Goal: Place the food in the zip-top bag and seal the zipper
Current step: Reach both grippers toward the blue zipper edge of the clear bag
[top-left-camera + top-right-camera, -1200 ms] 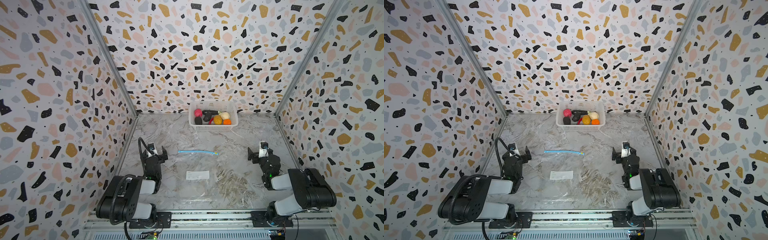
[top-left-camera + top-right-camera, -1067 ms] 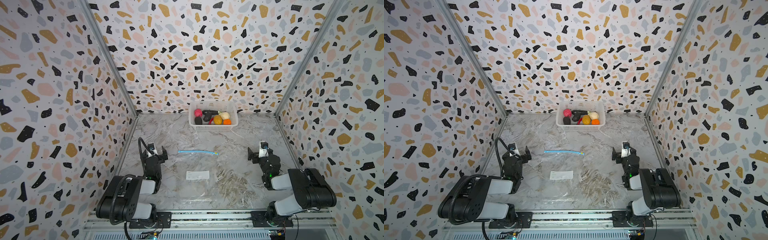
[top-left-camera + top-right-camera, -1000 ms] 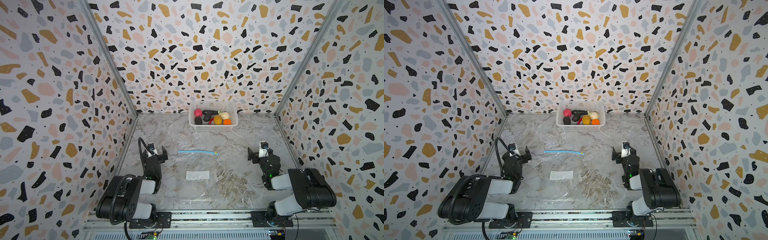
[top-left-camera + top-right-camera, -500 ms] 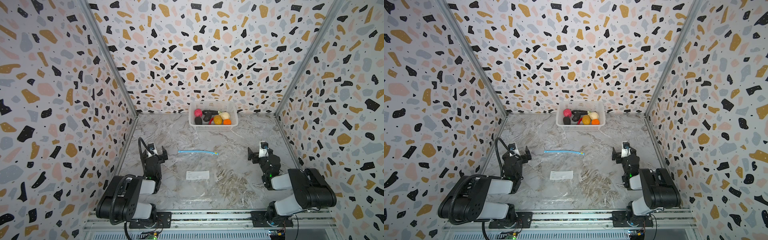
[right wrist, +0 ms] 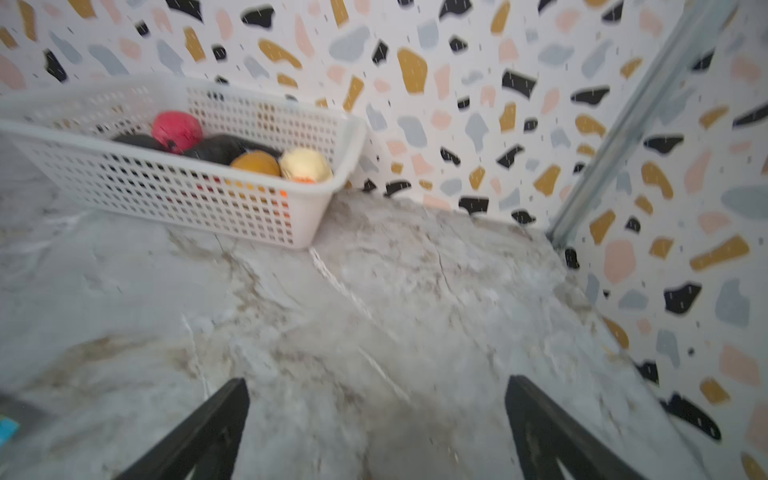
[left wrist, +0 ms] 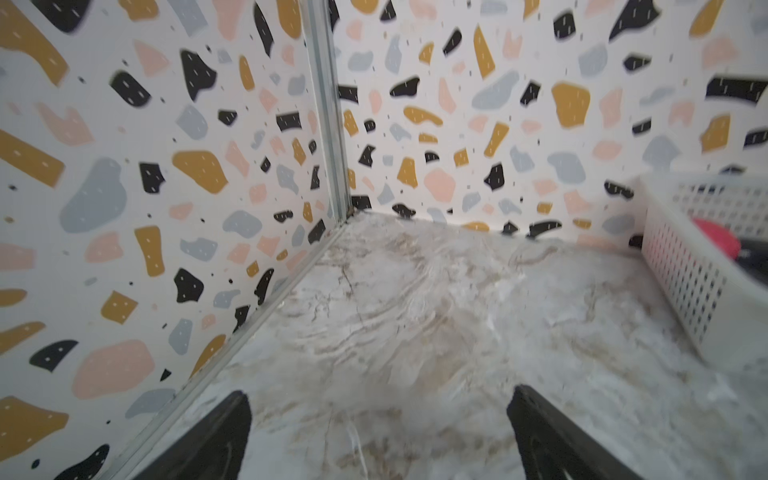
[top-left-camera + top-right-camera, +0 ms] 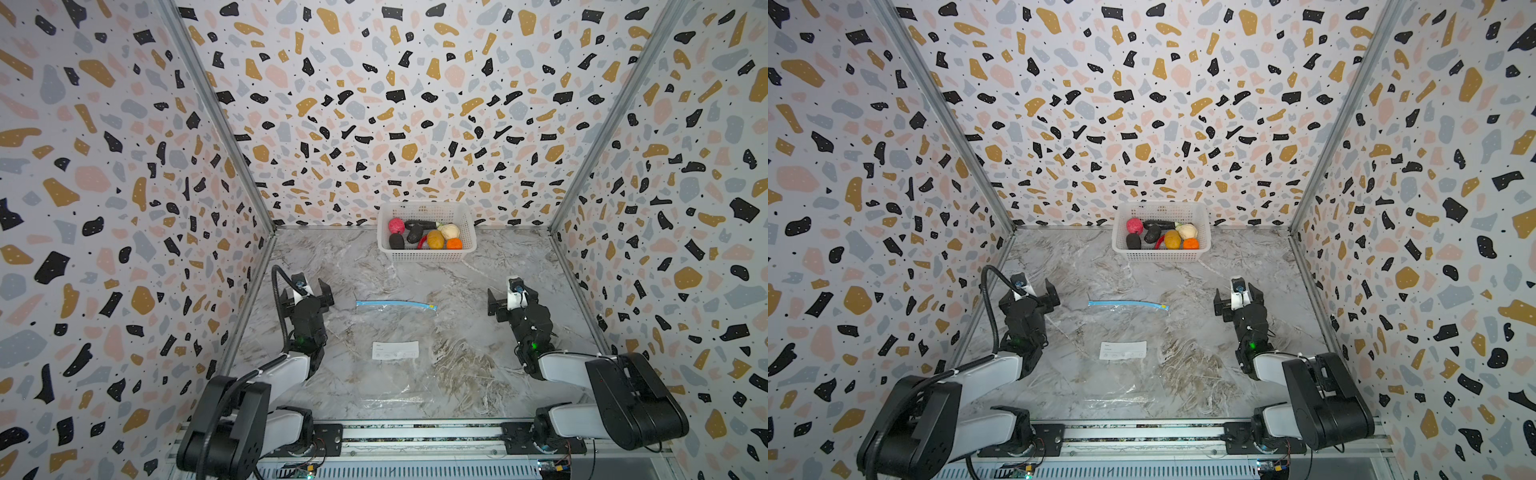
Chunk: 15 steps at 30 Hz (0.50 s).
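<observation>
Food (image 7: 1172,240) in white basket (image 7: 1158,255)

the table (image 7: 332,257) has a grey marble pattern with brown veins. the zip-top bag (image 7: 399,328) lies flat on it, in the middle. its zipper (image 7: 395,304) is along the far edge and a white label (image 7: 395,350) faces up. a white basket (image 7: 426,254) stands on the table at the back, close to the rear wall and well apart from the bag.

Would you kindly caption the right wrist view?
Open right claw over marble table, facing white basket of toy food.
</observation>
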Available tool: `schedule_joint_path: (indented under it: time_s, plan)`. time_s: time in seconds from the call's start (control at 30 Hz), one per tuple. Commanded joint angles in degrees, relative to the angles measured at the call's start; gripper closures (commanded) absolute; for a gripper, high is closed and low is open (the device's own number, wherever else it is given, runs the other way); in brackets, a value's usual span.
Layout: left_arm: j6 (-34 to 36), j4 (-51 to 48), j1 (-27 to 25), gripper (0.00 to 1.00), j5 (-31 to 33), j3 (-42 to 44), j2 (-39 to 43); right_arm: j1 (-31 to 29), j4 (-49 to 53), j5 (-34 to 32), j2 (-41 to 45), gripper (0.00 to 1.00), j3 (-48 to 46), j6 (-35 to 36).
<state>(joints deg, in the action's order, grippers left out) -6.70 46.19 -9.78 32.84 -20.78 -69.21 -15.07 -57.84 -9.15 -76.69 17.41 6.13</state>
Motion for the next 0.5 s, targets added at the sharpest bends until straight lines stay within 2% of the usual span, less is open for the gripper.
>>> schedule_joint_path:
  time_s: [0.0,0.13,0.2,0.3,0.47]
  plan:
    - [-9.80,-14.14,-0.78,0.01,7.72,-4.22,2.77,-6.11,14.35,-8.54,1.28,0.01,8.06,3.77]
    - [-17.46,-28.91,-3.83,0.00,4.03,-9.29,3.08,-17.49,23.48,-12.38,1.40,0.01,13.10,5.92]
    - [-21.74,-34.24,-4.89,0.00,0.89,-9.76,3.75,-23.86,31.67,-11.88,0.68,0.01,16.94,3.70]
    - [-25.90,-39.37,-5.16,0.00,-5.66,-9.45,4.30,-28.84,41.43,-4.32,-1.67,0.01,22.16,-3.28]
    - [-28.54,-43.63,-5.14,0.01,-15.42,-8.68,3.76,-27.25,47.05,15.85,-7.40,0.01,26.45,-25.48]
